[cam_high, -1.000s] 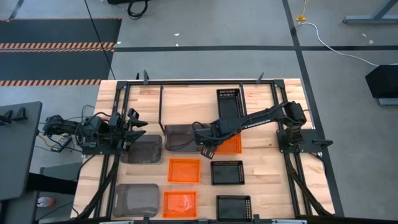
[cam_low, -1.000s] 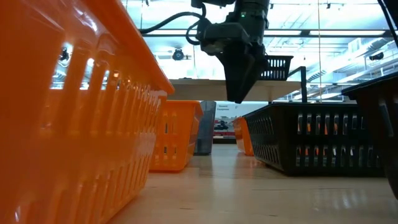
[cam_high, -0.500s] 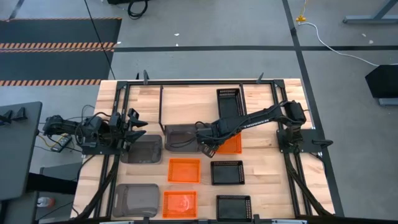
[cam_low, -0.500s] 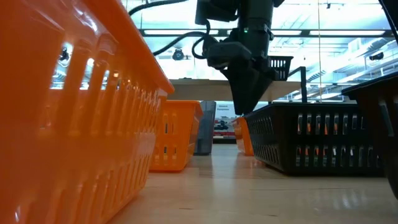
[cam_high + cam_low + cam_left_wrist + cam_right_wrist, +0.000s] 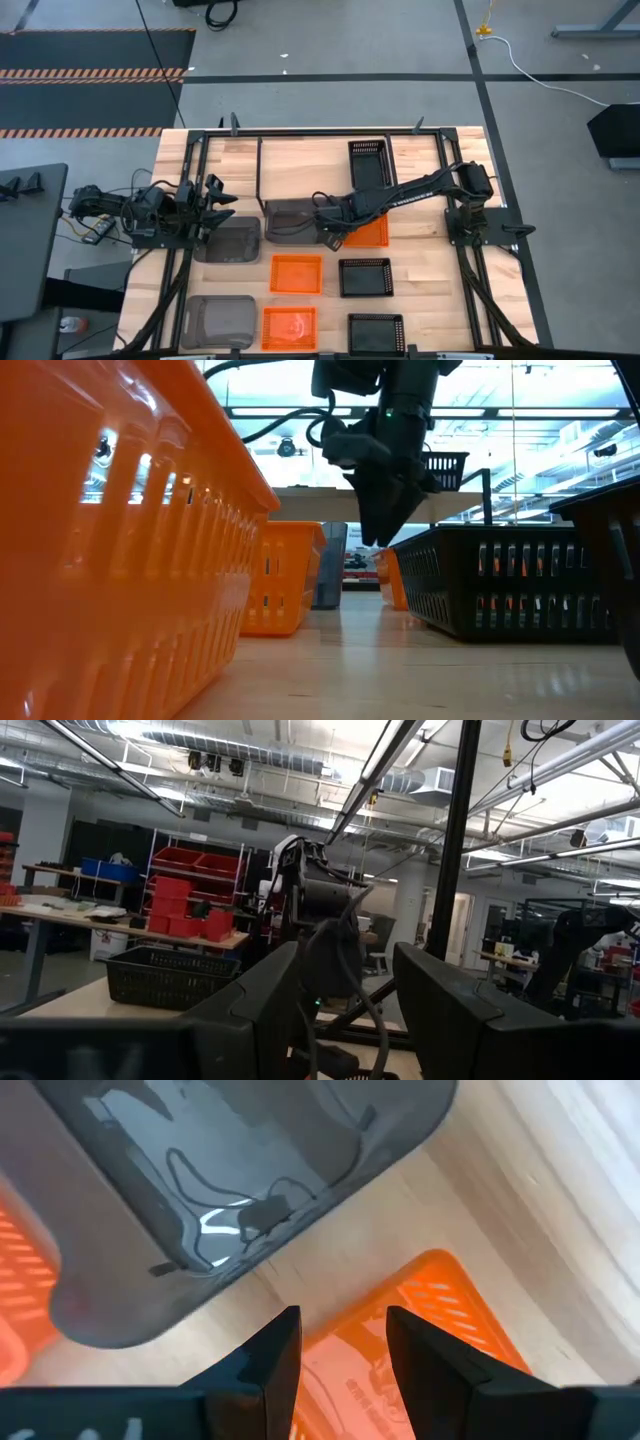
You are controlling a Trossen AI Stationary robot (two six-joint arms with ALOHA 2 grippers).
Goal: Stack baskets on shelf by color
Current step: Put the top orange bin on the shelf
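Orange, grey and black baskets lay spread over the tabletop (image 5: 420,290), all of them empty. One black basket (image 5: 367,163) sat on the shelf (image 5: 300,160) at the far side, on its pale board. Below the shelf's front edge a grey basket (image 5: 290,220) and an orange basket (image 5: 372,232) lay side by side with a narrow strip of wood between them. Another grey basket (image 5: 227,240) sat to the left, a second orange one (image 5: 296,273) and a black one (image 5: 365,277) in the middle row, and a grey (image 5: 217,321), an orange (image 5: 289,327) and a black (image 5: 376,332) in the near row.

The right gripper (image 5: 331,238) hung over the gap between the grey and orange baskets under the shelf, fingers (image 5: 270,1355) apart and holding nothing; its wrist view showed the grey basket's glossy rounded corner and the orange basket's slotted wall. The left gripper (image 5: 216,205) waited at the table's left edge, fingers apart, empty.

Pale wood planks made the tabletop. Grey plastic was smoky and smooth, black was mesh-sided. Beyond lay a grey floor with striped mats (image 5: 90,72), and a workshop with red bins (image 5: 195,895).
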